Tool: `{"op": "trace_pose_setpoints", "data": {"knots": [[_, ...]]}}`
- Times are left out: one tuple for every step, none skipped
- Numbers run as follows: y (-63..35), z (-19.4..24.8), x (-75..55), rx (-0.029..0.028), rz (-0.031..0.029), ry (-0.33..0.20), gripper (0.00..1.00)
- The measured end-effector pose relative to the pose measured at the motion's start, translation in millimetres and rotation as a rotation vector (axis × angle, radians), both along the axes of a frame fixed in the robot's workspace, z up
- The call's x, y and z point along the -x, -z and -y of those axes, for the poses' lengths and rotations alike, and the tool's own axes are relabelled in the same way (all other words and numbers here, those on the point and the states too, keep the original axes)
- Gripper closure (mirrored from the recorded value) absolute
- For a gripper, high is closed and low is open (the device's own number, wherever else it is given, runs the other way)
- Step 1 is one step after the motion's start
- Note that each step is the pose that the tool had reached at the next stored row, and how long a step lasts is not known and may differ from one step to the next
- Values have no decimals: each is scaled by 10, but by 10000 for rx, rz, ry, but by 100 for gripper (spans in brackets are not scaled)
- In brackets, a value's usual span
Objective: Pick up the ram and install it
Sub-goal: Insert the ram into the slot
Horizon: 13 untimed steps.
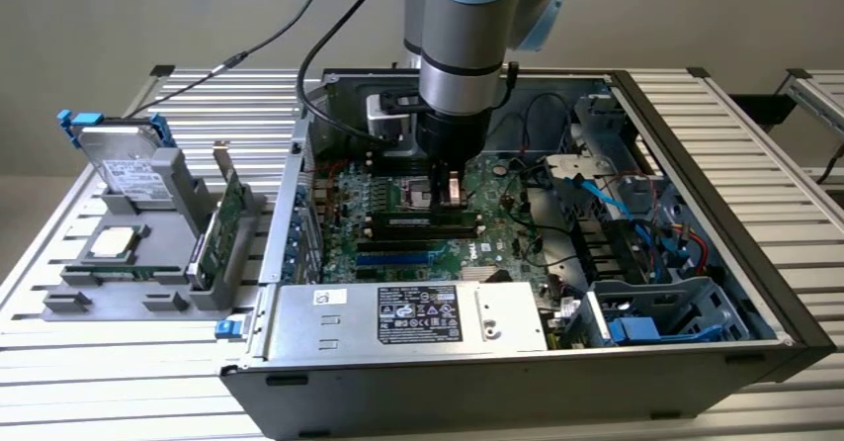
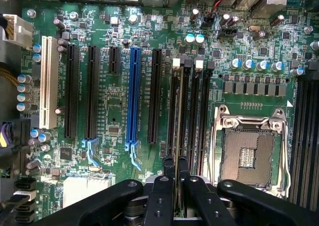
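Note:
My gripper (image 1: 446, 192) reaches straight down into the open computer case (image 1: 738, 263), over the black memory slots (image 1: 422, 225) of the motherboard. In the wrist view its two black fingers (image 2: 160, 186) stand almost together, and the gripper (image 2: 175, 162) is shut on the ram (image 2: 176, 126). I see the ram edge-on as a thin strip. It runs along a memory slot with a white clip (image 2: 175, 62) at its far end. Whether the ram is fully seated in the slot I cannot tell.
Beside the memory slots is the empty processor socket (image 2: 249, 151). A blue slot (image 2: 133, 96) and black expansion slots lie on the other side. Outside the case a grey holder carries a green expansion card (image 1: 227, 219), a silver processor (image 1: 117, 241) and a drive (image 1: 132, 169). The power supply (image 1: 409, 317) and blue cables (image 1: 594, 184) crowd the case.

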<state>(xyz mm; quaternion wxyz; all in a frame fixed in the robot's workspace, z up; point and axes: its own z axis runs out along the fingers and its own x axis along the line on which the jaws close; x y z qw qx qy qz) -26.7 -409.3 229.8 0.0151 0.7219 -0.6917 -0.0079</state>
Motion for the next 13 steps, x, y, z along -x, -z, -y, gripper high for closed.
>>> {"op": "trace_pose_setpoints", "data": {"knots": [[-1, 0, 0, 0, 1, 0, 87], [-1, -1, -1, -2, 4, 0, 87], [-1, -1, -1, -1, 12, -2, 87], [-2, 0, 0, 2, 28, -1, 87], [-2, 0, 3, 4, 54, -1, 87], [-2, 0, 7, 4, 93, -1, 87], [-2, 0, 15, 7, 144, 0, 87], [-2, 0, 27, 8, 193, 0, 87], [-2, 0, 46, 11, 250, 0, 87], [-2, 0, 62, 13, 272, -1, 87], [-2, -1, 71, 15, 281, 0, 87], [-2, -1, 75, 18, 285, 1, 87], [0, 0, 75, 25, 287, 7, 87]]}}
